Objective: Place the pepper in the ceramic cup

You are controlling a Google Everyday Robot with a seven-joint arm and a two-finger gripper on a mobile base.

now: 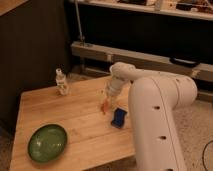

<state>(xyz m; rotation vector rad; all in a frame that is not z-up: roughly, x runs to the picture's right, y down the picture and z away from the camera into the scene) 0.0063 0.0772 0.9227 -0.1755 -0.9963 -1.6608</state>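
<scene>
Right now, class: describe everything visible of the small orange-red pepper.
The small, slim orange-red pepper is tapered and is seen against the light wooden table, directly beneath the robot's gripper. Whether the gripper holds it, or it touches the table, cannot be told. A blue rectangular sponge lies close beside it, apart.

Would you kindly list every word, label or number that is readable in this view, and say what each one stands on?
No text can be read.
Label on the clear bottle: too blurred to read.
Green bowl, blue sponge, pepper: no markings visible.
The gripper, directly above the pepper near the table's middle, shows no markings.
</scene>
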